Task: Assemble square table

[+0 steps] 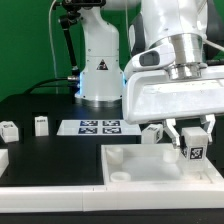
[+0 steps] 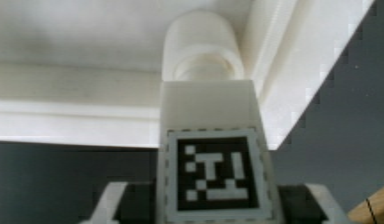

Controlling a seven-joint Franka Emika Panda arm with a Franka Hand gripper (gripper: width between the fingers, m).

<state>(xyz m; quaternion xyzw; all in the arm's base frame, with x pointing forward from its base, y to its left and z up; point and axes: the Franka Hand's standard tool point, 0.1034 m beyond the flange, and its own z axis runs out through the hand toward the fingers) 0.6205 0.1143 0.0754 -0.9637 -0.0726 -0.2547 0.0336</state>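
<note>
Nearest in exterior view: slab (image 1: pixel 135 168), hollow face up, flat on counter (image 1: pixel 50 150), filling that view's lower right. Over its near right corner: claw (image 1: pixel 190 140), partly closed and clamped on one leg (image 1: pixel 194 152), tag toward camera. Wrist view: same leg (image 2: pixel 214 110) pinched between fingers (image 2: pixel 121 205), rounded tip right at inside corner of slab (image 2: pixel 82 95) rim. Touching or just short, cannot tell. Likely step: seating leg in corner.

Risks:
- Tip off-centre and snagging rim wall, then a tilted leg in grip or a skidding slab.
- Slipping on flat tagged sides under any twist.

Edges and room:
- Rim walls close on two sides of tip, so little sideways play there.
- Small white piece (image 1: pixel 151 133) just beside claw toward exterior view's left, probably another leg. Bump hazard on any sideways exit.
- Farther back: marker board (image 1: pixel 100 127) mid-counter.
- Loose leg (image 1: pixel 41 125) and second loose leg (image 1: pixel 10 130) well apart at exterior view's left, bare dark counter between.
- Clearest way out: straight up.
</note>
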